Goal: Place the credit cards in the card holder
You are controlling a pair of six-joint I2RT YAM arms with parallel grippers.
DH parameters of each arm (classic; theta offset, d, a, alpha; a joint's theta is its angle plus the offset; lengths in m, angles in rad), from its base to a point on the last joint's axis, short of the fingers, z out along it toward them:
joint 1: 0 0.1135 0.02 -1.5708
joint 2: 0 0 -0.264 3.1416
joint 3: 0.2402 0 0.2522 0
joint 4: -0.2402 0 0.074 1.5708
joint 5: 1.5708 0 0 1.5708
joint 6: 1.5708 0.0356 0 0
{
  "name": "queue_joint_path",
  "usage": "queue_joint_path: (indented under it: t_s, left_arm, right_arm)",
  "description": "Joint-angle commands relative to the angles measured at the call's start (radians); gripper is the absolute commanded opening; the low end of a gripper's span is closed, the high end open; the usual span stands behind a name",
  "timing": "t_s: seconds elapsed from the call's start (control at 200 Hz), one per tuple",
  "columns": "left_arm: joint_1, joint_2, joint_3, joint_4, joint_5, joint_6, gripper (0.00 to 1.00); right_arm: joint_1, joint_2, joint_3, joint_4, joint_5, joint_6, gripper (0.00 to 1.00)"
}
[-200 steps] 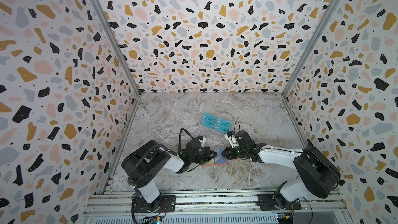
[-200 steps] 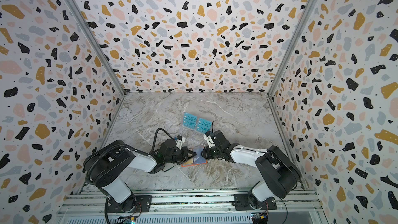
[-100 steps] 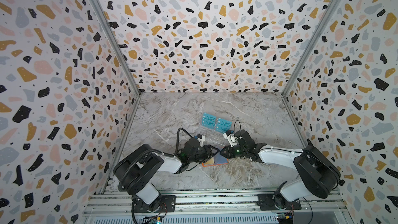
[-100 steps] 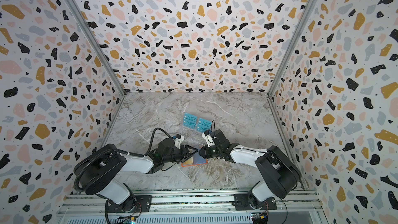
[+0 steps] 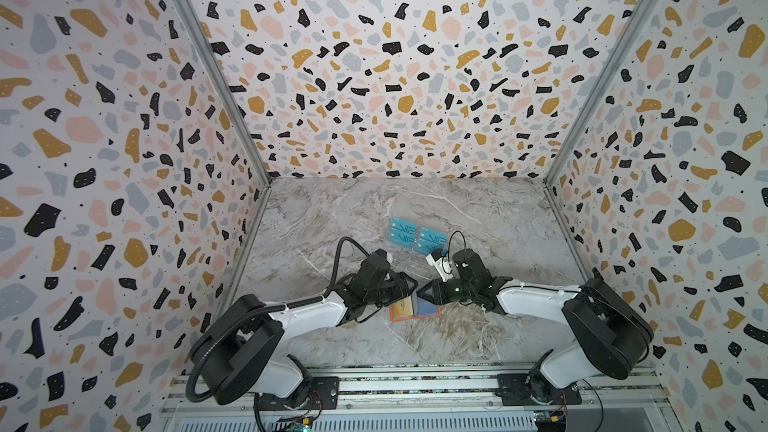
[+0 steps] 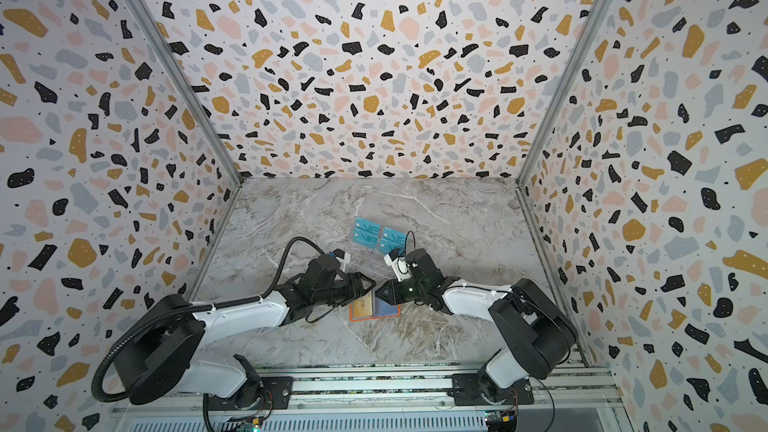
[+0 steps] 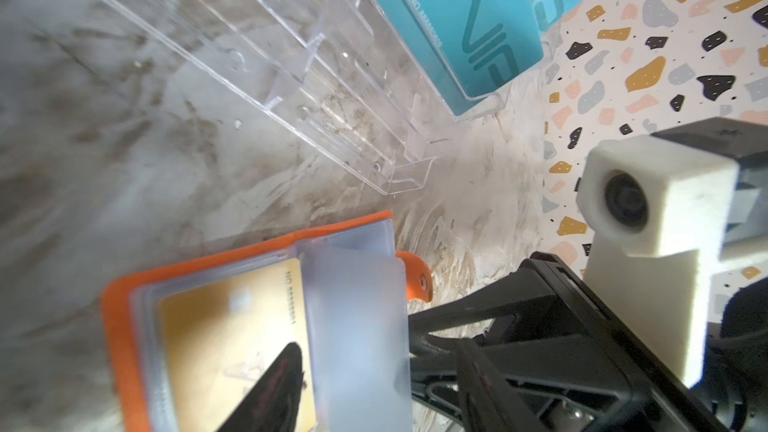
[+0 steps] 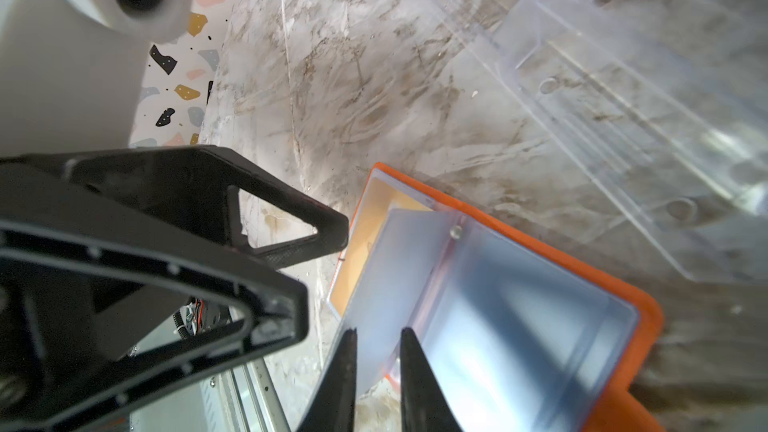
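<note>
Credit card in card holder, left fingers newly parted

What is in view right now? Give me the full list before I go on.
card holder: one, orange with bluish sleeves, lying open on the table in front of the stand
gold card: one, gold, in the card holder's half on the left arm's side
teal cards: four showing, teal with VIP lettering, in the stand's rear tiers
acrylic stand: one, clear, mid-table behind the card holder
table: one, grey marble pattern
walls: three, terrazzo pattern, left, back and right
left hand: one, black, open, over the gold card
right hand: one, black, part open at a sleeve of the card holder
</note>
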Motion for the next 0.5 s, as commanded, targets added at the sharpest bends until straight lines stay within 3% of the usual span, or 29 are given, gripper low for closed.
queue_joint_path:
  t_s: [0.0,0.165,0.496]
  left_arm:
    - [0.036,-0.056,-0.014,-0.107,-0.063,0.053,0.55]
    - [0.095,-0.142,-0.08,-0.071,-0.054,0.03,0.41]
    - [0.1,-0.137,-0.067,-0.118,-0.004,0.072,0.39]
  right_arm:
    - [0.022,0.031,0.024,0.025,-0.039,0.01,0.21]
    - [0.06,0.073,0.049,0.033,-0.046,0.014,0.2]
    - [0.082,0.144,0.072,0.056,-0.029,0.04,0.14]
